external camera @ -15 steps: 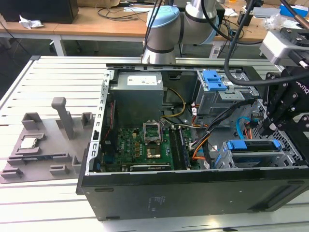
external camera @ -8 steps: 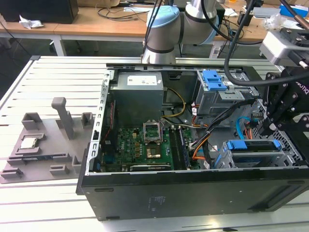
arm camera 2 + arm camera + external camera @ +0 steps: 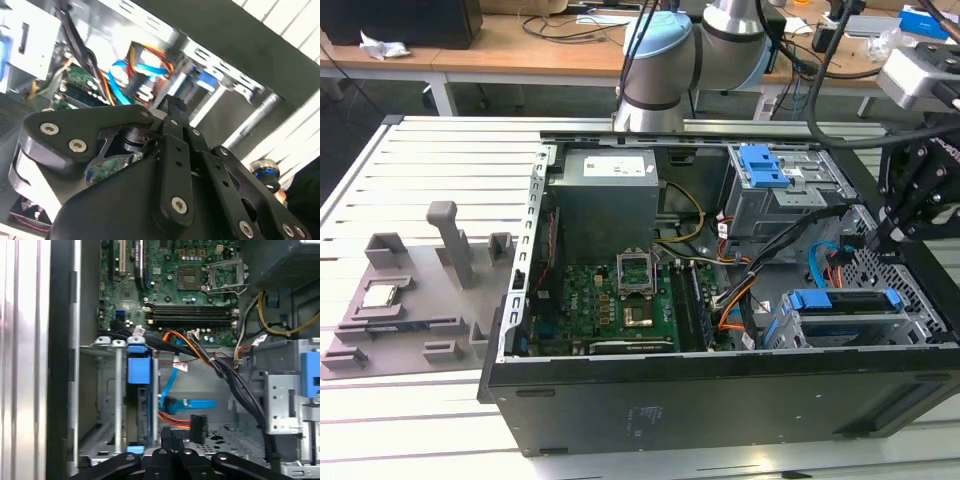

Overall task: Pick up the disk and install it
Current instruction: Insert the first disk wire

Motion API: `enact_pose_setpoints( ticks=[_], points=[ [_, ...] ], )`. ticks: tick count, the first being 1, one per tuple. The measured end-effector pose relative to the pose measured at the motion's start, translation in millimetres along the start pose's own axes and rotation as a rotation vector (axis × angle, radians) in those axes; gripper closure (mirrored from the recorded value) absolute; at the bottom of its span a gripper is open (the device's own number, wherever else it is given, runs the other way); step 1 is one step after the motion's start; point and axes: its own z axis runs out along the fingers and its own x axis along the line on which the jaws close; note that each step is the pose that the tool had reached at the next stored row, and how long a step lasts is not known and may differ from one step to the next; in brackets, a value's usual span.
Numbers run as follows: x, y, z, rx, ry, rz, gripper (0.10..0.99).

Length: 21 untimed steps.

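An open black desktop computer case [image 3: 720, 410] lies on its side on a white slatted metal table [image 3: 440, 150], its green motherboard [image 3: 610, 300] and grey power supply box [image 3: 605, 200] exposed. The disk, a flat silver drive framed by a bright blue plastic carrier bracket [image 3: 845, 301], sits seated in the drive cage at the case's corner nearest the camera on the exterior view's right; in the first wrist view the same blue bracket [image 3: 138, 371] stands edge-on between the cage's metal rails. The black linkage gripper [image 3: 892, 232] hangs over the case's wall on the exterior view's right, just beyond the disk and apart from it, holding nothing. In the first wrist view its fingertips [image 3: 172, 437] lie pressed together above the perforated case floor, near a flat blue data cable [image 3: 192, 404] and a bundle of orange wires [image 3: 172, 417]. A second blue-latched drive bay [image 3: 765, 165] sits farther back in the case. On the exterior view's left a grey plastic fixture tray [image 3: 410, 300] rests on the table, right beside the case.
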Motion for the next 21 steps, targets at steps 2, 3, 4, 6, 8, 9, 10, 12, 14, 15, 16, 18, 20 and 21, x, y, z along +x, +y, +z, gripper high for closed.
enact_pose_setpoints(
  ticks=[2,3,4,6,8,9,10,12,14,15,16,18,20,21],
  points=[
    [-14.7,-0.3,1.6,0.000,0.0006,0.000,0.980],
    [-24.5,-0.2,2.7,0.000,0.0008,0.000,0.980],
    [-28.6,-0.2,4.1,0.000,0.0010,0.000,0.980],
    [-29.4,-0.3,5.2,0.000,0.0012,0.000,0.980],
    [-29.4,-0.3,5.1,0.000,0.0019,0.000,0.980],
    [-29.4,-0.3,5.1,0.000,0.0021,0.000,0.973],
    [-29.4,-0.3,5.2,0.000,0.0022,0.000,0.973],
    [-29.4,-0.3,5.1,0.000,0.0027,0.000,0.851],
    [-29.4,-0.3,5.2,0.000,0.0032,0.000,0.784],
    [-29.5,0.7,6.4,0.000,0.0042,0.000,0.784],
    [-29.4,2.5,7.9,0.000,0.0101,0.001,0.784],
    [-29.3,4.9,12.3,0.000,0.0218,0.001,0.784],
    [-29.3,4.9,15.1,0.000,0.0256,0.001,0.784],
    [-29.2,4.9,16.3,0.000,0.0272,0.002,0.784]
  ],
)
